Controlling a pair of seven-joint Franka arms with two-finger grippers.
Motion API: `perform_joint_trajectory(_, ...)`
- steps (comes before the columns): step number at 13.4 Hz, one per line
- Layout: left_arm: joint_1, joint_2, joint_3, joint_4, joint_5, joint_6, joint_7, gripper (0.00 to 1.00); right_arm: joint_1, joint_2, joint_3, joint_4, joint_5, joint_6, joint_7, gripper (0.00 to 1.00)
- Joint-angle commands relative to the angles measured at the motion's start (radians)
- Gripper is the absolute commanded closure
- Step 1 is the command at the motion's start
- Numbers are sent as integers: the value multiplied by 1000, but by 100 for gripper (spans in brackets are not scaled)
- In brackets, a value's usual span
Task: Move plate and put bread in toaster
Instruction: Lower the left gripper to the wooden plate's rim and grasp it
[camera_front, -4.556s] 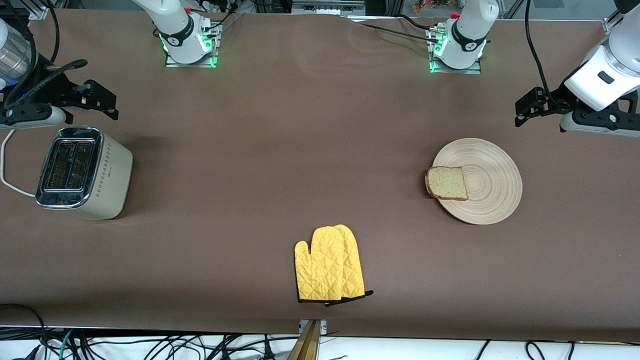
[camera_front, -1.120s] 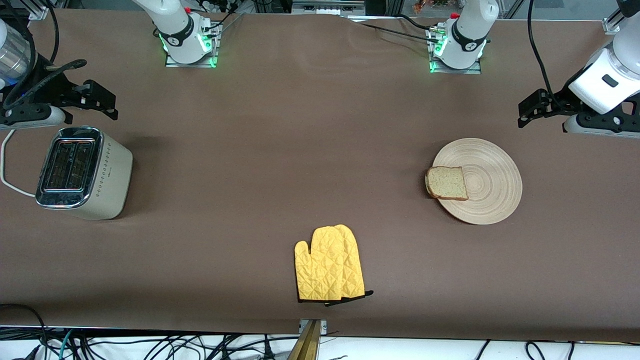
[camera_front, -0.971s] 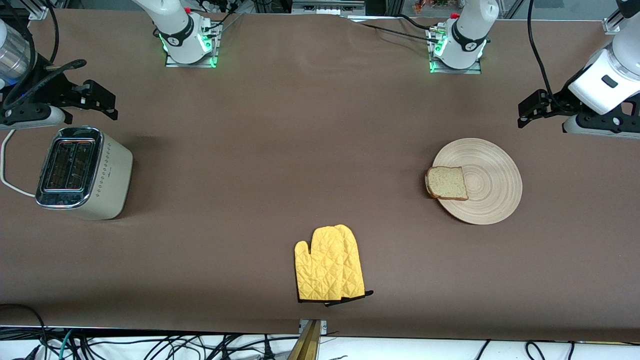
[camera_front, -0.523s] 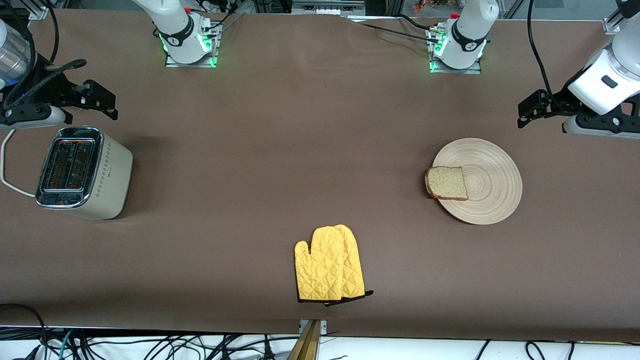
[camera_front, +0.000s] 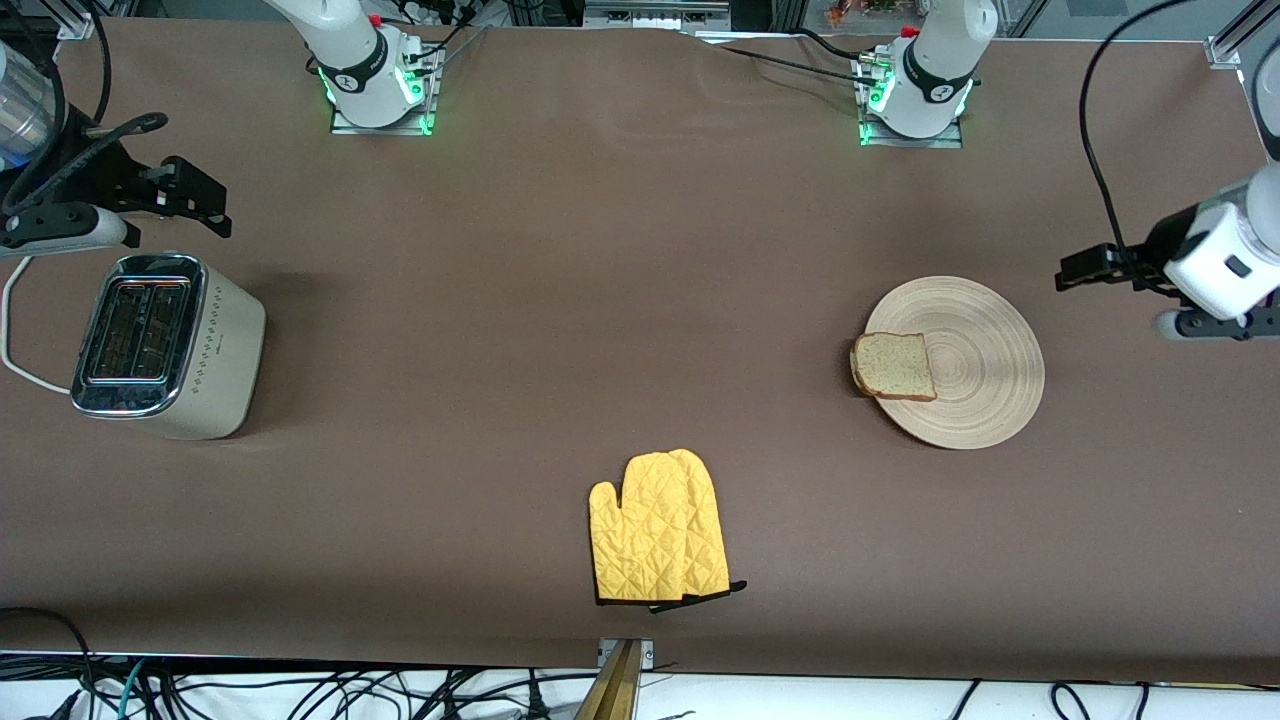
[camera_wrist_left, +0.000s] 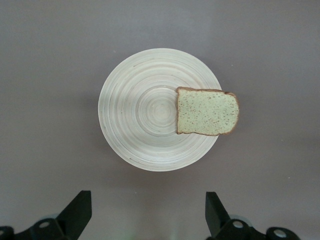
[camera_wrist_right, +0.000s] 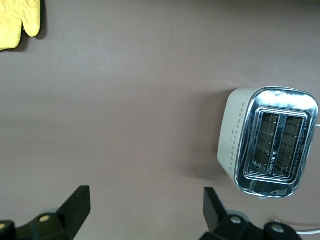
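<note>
Lying flat, the speckled light-brown bread slice (camera_front: 893, 366) overhangs the rim of the round pale-wood grooved plate (camera_front: 975, 370) on the side toward the right arm's end. The cream two-slot chrome-topped toaster (camera_front: 165, 345) stands upright, well apart, slots up. A yellow quilted oven mitt (camera_front: 657, 530) lies between, nearer the camera. Left gripper (camera_wrist_left: 147, 215) hovers beside the plate, right gripper (camera_wrist_right: 145, 212) beside the toaster, both wide open, empty.

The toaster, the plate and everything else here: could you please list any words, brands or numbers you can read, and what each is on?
No text here is readable.
toaster: a small dark mark on its cream side, too small to read.
plate, bread, yellow oven mitt: no lettering.
</note>
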Motion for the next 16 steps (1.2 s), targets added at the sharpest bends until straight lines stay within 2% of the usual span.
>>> perform_joint_trajectory(1,100,82,-6,35,-72,-30,146,0,-1,-21,6,-2,-5,-6,-9,0)
perform_joint_trajectory(3,200,167,-6,49,-169,-30,358,0,-1,-23,4,-4,-8,-12,-13,0)
perform_joint_trajectory(7,343,338,-6,49,-349,-31,599,0,-1,-23,6,-4,-8,-9,-9,0)
perform_joint_trajectory(12,412,554,-6,49,-461,-15,832,0,0,-23,10,-2,-5,-5,-9,0)
perform_joint_trajectory(16,423,591,-6,49,-463,39,883,0,-1,-26,4,-2,-7,-12,-17,0)
